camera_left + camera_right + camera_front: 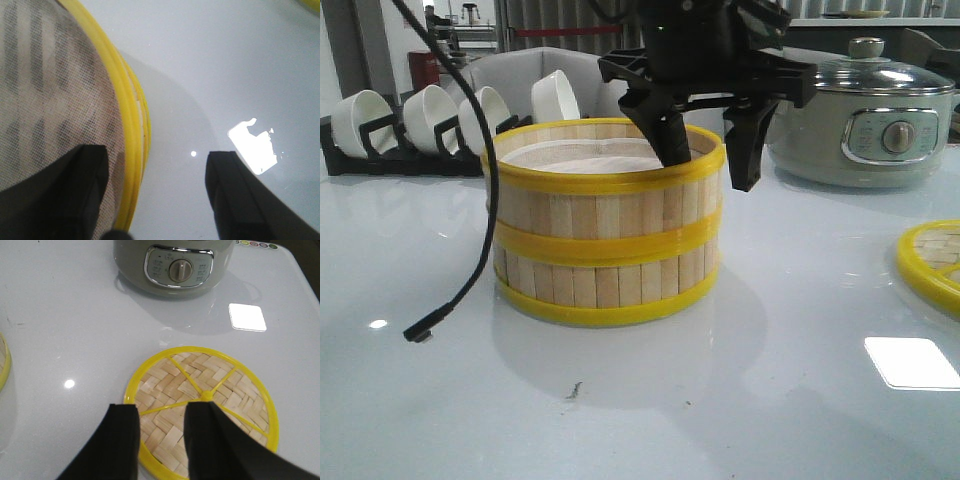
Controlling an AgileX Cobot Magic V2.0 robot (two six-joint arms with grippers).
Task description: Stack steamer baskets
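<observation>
Two steamer baskets stand stacked in the middle of the table, the upper basket [605,185] on the lower basket [600,280], with a pale liner inside the top one. My left gripper [708,145] is open over the upper basket's right rim, one finger inside and one outside, touching nothing that I can see. In the left wrist view the yellow rim [131,135] runs between the spread fingers of the left gripper [156,192]. My right gripper [161,440] is open and empty above the near left edge of the flat woven lid [225,385].
The lid [932,262] lies at the table's right edge. A pale green electric cooker [880,120] stands at the back right. A black rack with white bowls [420,125] stands at the back left. A loose black cable [470,250] hangs left of the baskets.
</observation>
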